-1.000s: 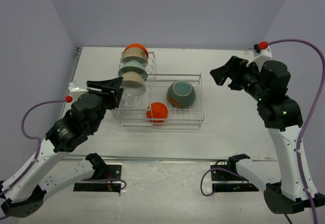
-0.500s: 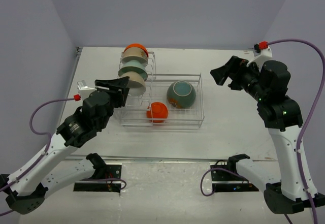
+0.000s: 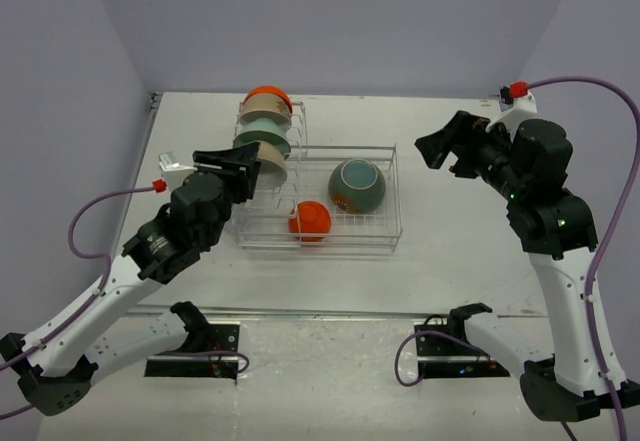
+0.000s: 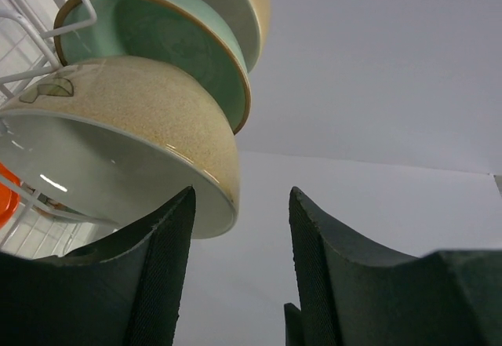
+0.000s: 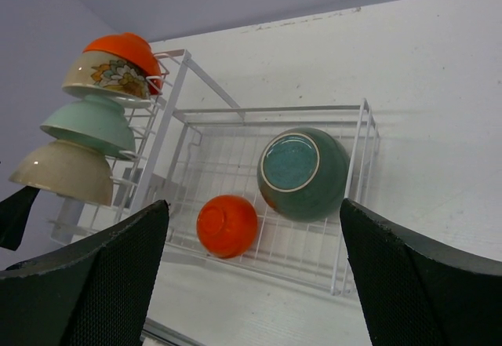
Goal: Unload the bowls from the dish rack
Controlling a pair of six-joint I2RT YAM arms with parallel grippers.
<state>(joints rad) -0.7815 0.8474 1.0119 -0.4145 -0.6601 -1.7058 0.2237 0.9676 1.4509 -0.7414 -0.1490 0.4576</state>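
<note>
The white wire dish rack (image 3: pixel 392 233) stands mid-table. Its upright slots hold a stack of bowls on edge: orange (image 3: pixel 267 93), flowered cream (image 3: pixel 265 111), pale green (image 3: pixel 262 139) and plain cream (image 3: pixel 268 164). In the basket lie a large teal bowl (image 3: pixel 357 186) and a small orange bowl (image 3: pixel 310 220). My left gripper (image 3: pixel 238 169) is open, right at the cream bowl (image 4: pixel 133 134); its left finger overlaps the bowl's rim in the left wrist view. My right gripper (image 3: pixel 440 147) is open and empty, high to the right of the rack (image 5: pixel 357 205).
Grey walls close the table at the back and both sides. Bare white tabletop (image 3: pixel 460 251) lies right of the rack and in front of it. The arm bases sit at the near edge.
My left arm has moved forward and right, bringing its open gripper up to the plain cream bowl. The right arm and the bowls have not moved.
</note>
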